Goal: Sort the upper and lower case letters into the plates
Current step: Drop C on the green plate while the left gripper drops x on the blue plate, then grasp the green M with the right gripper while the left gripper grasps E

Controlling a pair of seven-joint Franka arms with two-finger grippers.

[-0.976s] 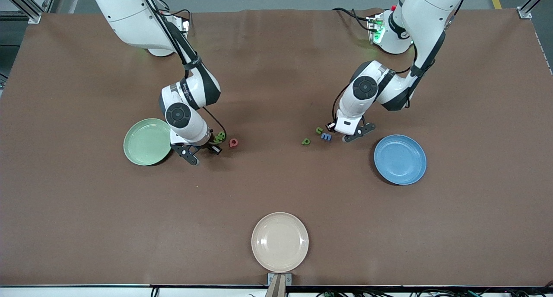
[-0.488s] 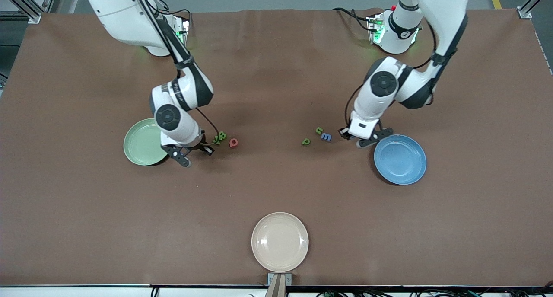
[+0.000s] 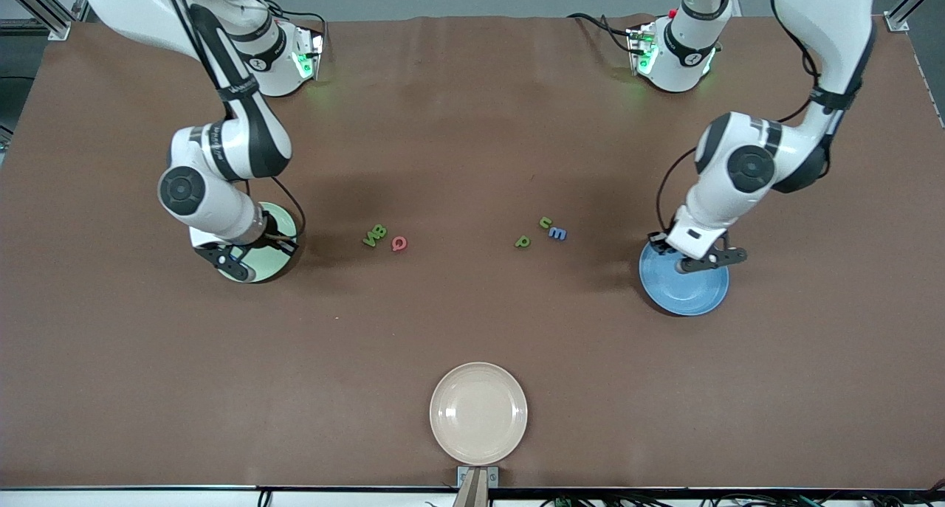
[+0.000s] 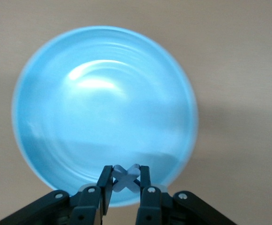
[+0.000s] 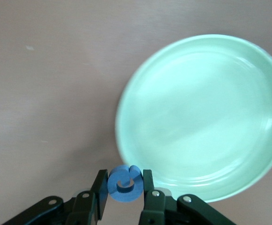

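Observation:
My left gripper (image 3: 694,259) is over the blue plate (image 3: 683,294), toward the left arm's end of the table. In the left wrist view the gripper (image 4: 125,174) is shut on a small blue X-shaped letter (image 4: 125,180) above the rim of the blue plate (image 4: 103,108). My right gripper (image 3: 247,253) is over the pale green plate (image 3: 262,272). In the right wrist view the gripper (image 5: 123,180) is shut on a round blue letter (image 5: 124,185) above the edge of the green plate (image 5: 206,117). Both plates look bare.
Loose letters lie mid-table between the plates: two green ones (image 3: 375,234) and a pinkish red one (image 3: 399,243) together, then a green one (image 3: 523,241), another green one (image 3: 545,222) and a blue one (image 3: 558,234). A cream-beige plate (image 3: 478,412) sits nearest the front camera.
Both arms have swung outward from the letter groups, each carrying a blue letter. The left gripper is now over the blue plate, the right over the green plate.

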